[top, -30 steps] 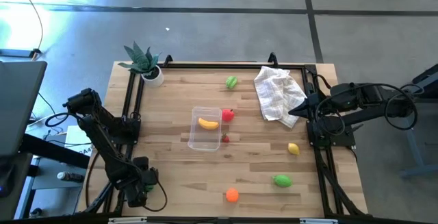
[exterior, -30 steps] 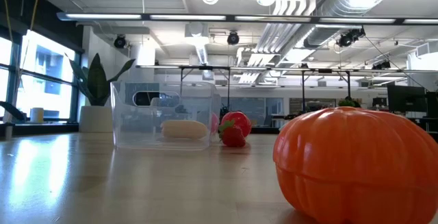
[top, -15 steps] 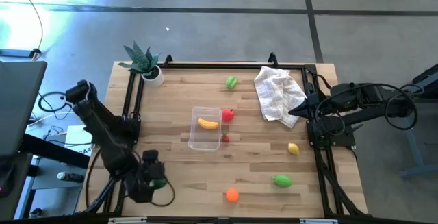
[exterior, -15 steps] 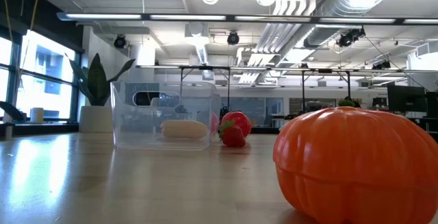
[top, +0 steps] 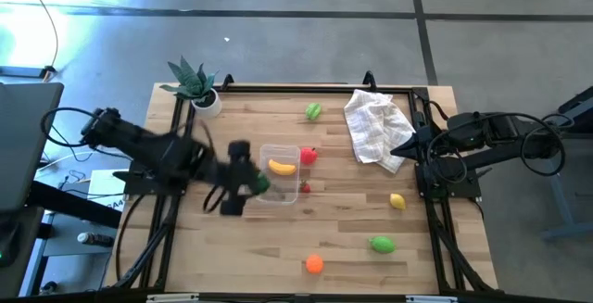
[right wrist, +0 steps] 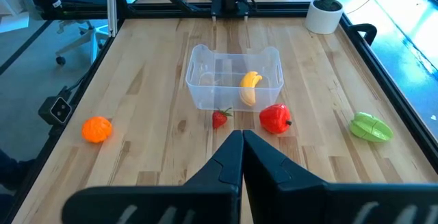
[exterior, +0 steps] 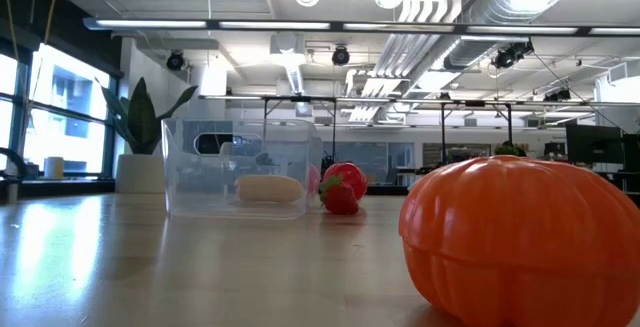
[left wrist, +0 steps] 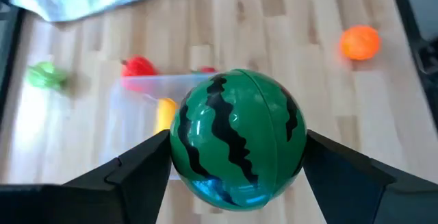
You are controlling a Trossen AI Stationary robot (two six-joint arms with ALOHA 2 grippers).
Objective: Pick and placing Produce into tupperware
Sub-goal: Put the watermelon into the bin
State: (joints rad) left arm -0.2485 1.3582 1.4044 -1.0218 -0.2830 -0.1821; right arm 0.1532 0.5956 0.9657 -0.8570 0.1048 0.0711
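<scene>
The left gripper (left wrist: pixel 236 157) has its jaws spread wide around the striped green watermelon (left wrist: pixel 237 139), gripping it above the counter (top: pixel 232 238) just left of the tupperware (top: pixel 278 187). A yellow banana (top: pixel 282 166) lies inside that clear tub. A red piece (top: pixel 309 156) and a small strawberry (top: pixel 306 188) sit just right of it. The right gripper (right wrist: pixel 240 147), jaws fully closed and holding nothing, waits at the counter's right edge beside a crumpled cloth (top: pixel 375 127).
</scene>
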